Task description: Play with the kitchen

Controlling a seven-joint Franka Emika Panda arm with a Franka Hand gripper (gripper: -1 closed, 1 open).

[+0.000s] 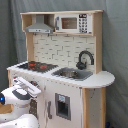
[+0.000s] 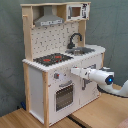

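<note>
Kitchen (image 2: 55, 65) upright, long axis vertical, pincer (image 2: 73, 71) at its knob front, grip state unclear

1. The first exterior view stands in front of the kitchen (image 1: 60, 75), off toward its sink end, and takes in the unit from hood to lower doors at middling range.
2. The second exterior view looks from the opposite front corner, near the stovetop end, slightly above worktop height.
3. Both exterior views share the kitchen front, the worktop and the arm (image 2: 97, 76) reaching toward it.
</note>
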